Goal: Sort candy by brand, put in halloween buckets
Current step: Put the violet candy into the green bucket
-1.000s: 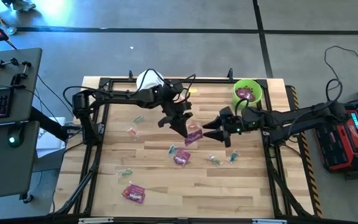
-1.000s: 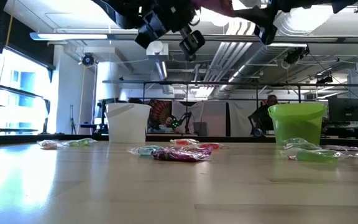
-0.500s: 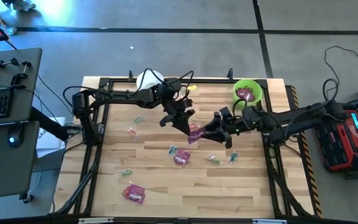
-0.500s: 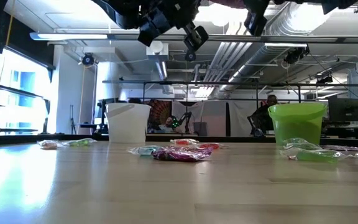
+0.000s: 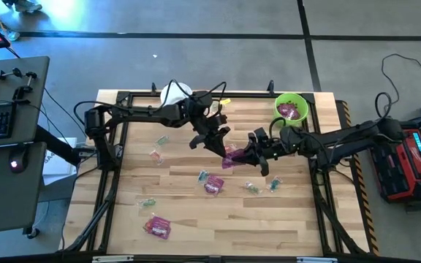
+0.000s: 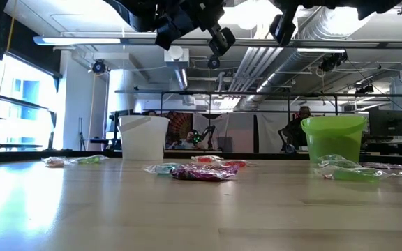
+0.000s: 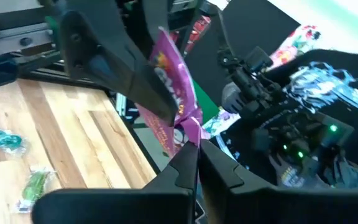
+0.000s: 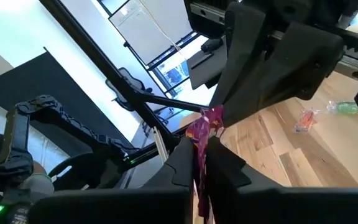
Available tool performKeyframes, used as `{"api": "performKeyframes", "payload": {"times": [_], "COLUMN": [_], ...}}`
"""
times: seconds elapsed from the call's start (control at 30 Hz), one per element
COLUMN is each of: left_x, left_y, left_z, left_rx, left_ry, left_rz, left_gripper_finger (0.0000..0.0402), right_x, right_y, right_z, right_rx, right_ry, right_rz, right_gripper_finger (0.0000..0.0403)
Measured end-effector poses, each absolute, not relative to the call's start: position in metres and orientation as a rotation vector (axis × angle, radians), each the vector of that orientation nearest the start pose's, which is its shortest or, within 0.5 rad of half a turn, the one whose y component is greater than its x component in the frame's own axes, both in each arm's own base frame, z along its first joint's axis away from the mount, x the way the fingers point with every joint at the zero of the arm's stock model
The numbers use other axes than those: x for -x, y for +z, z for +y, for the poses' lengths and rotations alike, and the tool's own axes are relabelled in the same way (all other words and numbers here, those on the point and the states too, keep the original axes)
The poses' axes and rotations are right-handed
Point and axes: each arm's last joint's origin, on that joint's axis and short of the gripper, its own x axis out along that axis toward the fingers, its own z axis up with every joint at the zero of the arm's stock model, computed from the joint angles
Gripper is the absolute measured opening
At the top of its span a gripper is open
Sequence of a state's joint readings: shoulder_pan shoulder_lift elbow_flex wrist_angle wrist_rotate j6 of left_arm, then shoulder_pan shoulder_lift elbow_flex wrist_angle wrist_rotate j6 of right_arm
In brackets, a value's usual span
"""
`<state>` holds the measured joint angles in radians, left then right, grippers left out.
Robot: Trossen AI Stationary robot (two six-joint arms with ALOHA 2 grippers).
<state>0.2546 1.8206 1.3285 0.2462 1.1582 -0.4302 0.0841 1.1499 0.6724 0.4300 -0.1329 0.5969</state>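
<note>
From the overhead camera, both dark arms reach in toward the middle of the light wooden table (image 5: 181, 219) and meet nose to nose. The left gripper (image 5: 223, 148) comes in from the left rail, angled down and right; the right gripper (image 5: 244, 155) stretches in from the right, pointing left. Between them sits a flat magenta-purple candy packet (image 5: 230, 156), up off the wood, with both sets of fingers pinched on it. The bright lime green round bucket (image 5: 291, 108) is at the far right corner with purple stuff inside, the white translucent bucket (image 5: 174, 93) at the far edge behind the left arm. Loose wrapped candies are scattered over the near half.

Table-level camera: both arms only poke in at the very top, well above the table; white bucket (image 6: 144, 137) on the left, green one (image 6: 333, 139) on the right.

Left wrist camera: its fingers (image 7: 180, 167) are clamped on the packet's (image 7: 174, 93) lower edge, with the other gripper's dark finger lying across the packet.

Right wrist camera: its fingers (image 8: 182, 155) are squeezed on the packet (image 8: 201, 134) too.
</note>
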Motion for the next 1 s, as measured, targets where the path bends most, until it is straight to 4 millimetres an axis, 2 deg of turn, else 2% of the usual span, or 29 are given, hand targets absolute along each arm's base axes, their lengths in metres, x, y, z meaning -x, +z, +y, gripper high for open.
{"api": "performKeyframes", "payload": {"times": [0.1, 0.3, 0.57, 0.77, 1.0], "left_x": [-0.401, -0.402, -0.407, -0.407, -0.408], "left_y": [0.277, 0.277, 0.276, 0.274, 0.273], "left_z": [0.077, 0.079, 0.086, 0.094, 0.092], "left_rx": [0.574, 0.566, 0.482, 0.469, 0.464], "left_ry": [-0.818, -0.746, -0.492, -0.355, -0.276], "left_rz": [0.388, 0.369, 0.306, 0.290, 0.295], "left_gripper_finger": [0.0017, 0.0059, 0.0118, 0.0143, 0.0145], "right_x": [-0.251, -0.243, -0.212, -0.184, -0.156], "right_y": [0.281, 0.286, 0.294, 0.293, 0.283], "right_z": [0.025, 0.024, 0.016, 0.008, -0.006], "right_rx": [-0.600, -0.600, -0.602, -0.626, -0.679], "right_ry": [0.197, 0.169, -0.010, -0.229, -0.647], "right_rz": [0.113, 0.111, 0.163, 0.222, 0.218], "right_gripper_finger": [0.0017, 0.0005, 0.0005, 0.0005, 0.0005]}}
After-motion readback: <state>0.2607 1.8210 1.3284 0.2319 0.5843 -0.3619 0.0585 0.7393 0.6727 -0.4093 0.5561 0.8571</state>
